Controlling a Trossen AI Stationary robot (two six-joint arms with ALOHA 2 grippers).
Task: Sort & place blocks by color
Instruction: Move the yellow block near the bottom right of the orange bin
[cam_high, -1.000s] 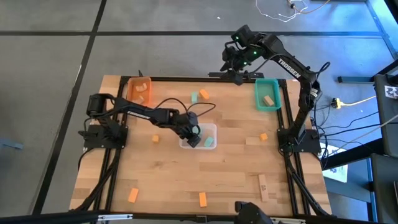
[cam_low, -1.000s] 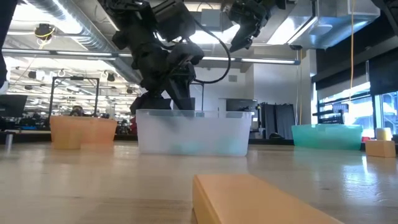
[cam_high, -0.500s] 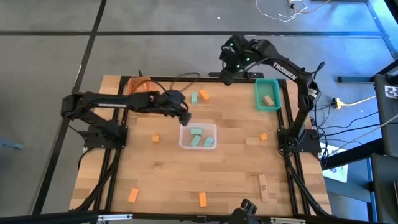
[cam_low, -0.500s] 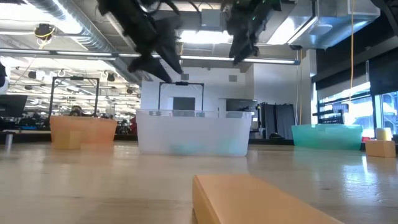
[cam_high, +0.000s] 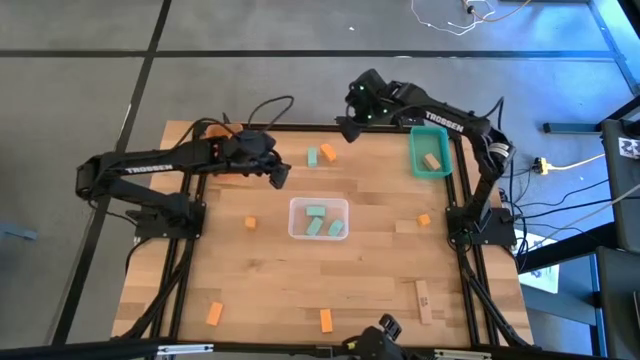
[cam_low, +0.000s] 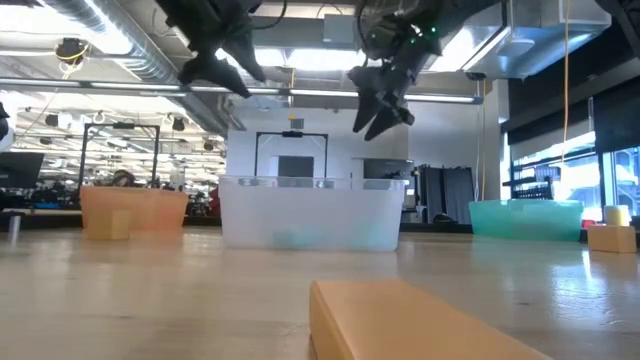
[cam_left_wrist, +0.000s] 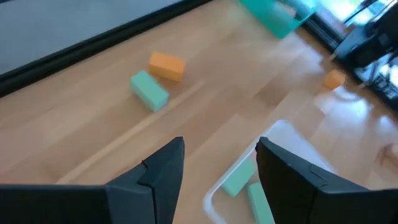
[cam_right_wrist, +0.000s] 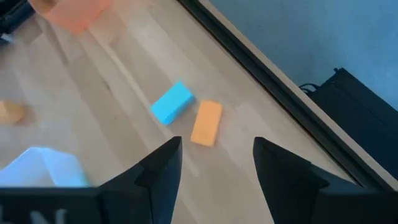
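Note:
My left gripper (cam_high: 279, 176) (cam_left_wrist: 221, 146) hangs open and empty above the table, just far-left of the clear tray (cam_high: 318, 218). Three mint green blocks (cam_high: 322, 220) lie flat inside that tray. My right gripper (cam_high: 345, 124) (cam_right_wrist: 216, 146) is open and empty over the far edge. Below and ahead of it a mint block (cam_right_wrist: 171, 102) (cam_high: 313, 157) and an orange block (cam_right_wrist: 206, 122) (cam_high: 328, 152) lie flat side by side on the wood. In the low view both grippers (cam_low: 225, 70) (cam_low: 380, 110) hang well above the table.
The orange tray (cam_high: 222, 140) sits at the far left, partly under my left arm. The teal tray (cam_high: 430, 152) at the far right holds a tan block. Loose orange blocks (cam_high: 250, 222) (cam_high: 424, 220) (cam_high: 214, 314) (cam_high: 326, 320) and a tan block (cam_high: 422, 300) lie scattered on the table.
My left gripper has risen out of the clear tray and drawn back toward the far-left, leaving three mint blocks lying in the tray. My right gripper has swung left along the far edge and come lower, toward the mint and orange pair.

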